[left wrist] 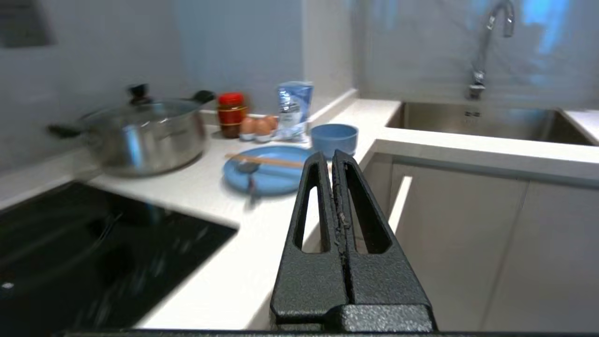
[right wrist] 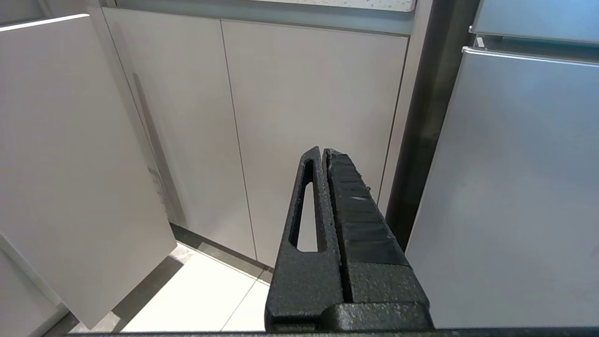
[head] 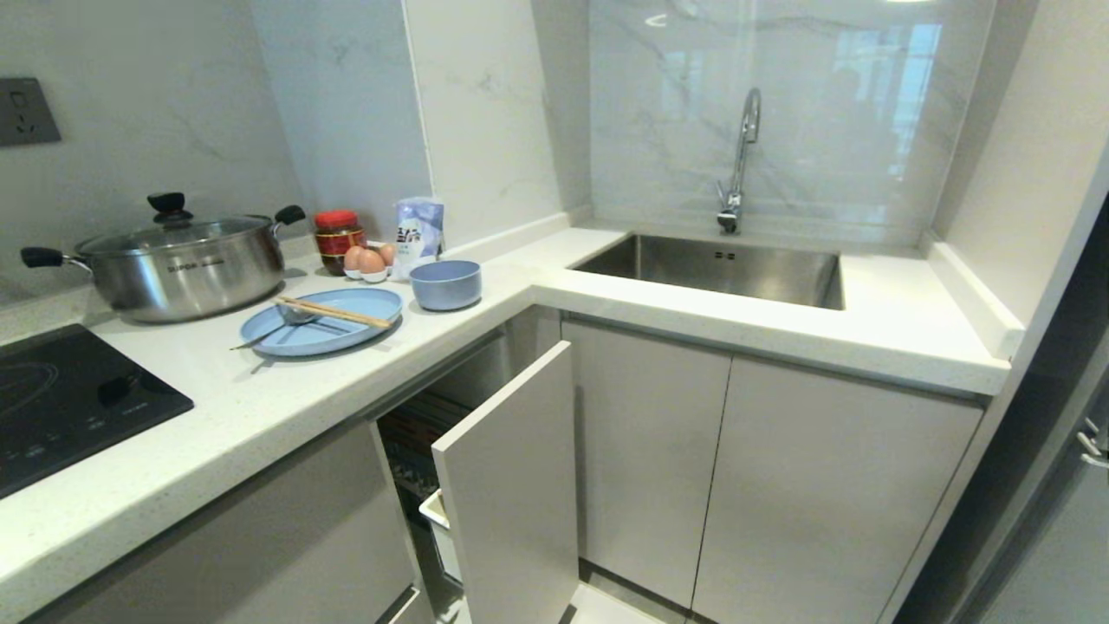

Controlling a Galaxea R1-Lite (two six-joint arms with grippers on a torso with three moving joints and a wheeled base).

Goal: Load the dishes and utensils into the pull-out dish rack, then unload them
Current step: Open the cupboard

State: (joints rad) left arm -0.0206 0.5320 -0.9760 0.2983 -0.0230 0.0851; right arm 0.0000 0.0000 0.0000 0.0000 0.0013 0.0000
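The pale blue divided plate (head: pixel 322 322) lies on the white countertop (head: pixel 260 407) just beside the steel pot (head: pixel 178 264), with the wooden chopsticks (head: pixel 333 311) and the metal spoon (head: pixel 279 324) resting on it. The round bowl (head: pixel 445 284) stands just beside the plate, toward the sink (head: pixel 719 269). Below the plate, the pull-out dish rack (head: pixel 511 485) stands partly drawn out. The left gripper (left wrist: pixel 333 159) hangs before the counter, pressed together and empty; the right gripper (right wrist: pixel 323 154), likewise pressed together, points at the cabinet doors (right wrist: pixel 309 121).

The left gripper (left wrist: pixel 333 157) is matte black with a grainy, pebbled finish; each of its 2 tapering fingers has a long slot. The right gripper (right wrist: pixel 322 152) matches it, 1 finger carrying a ribbed black pad.
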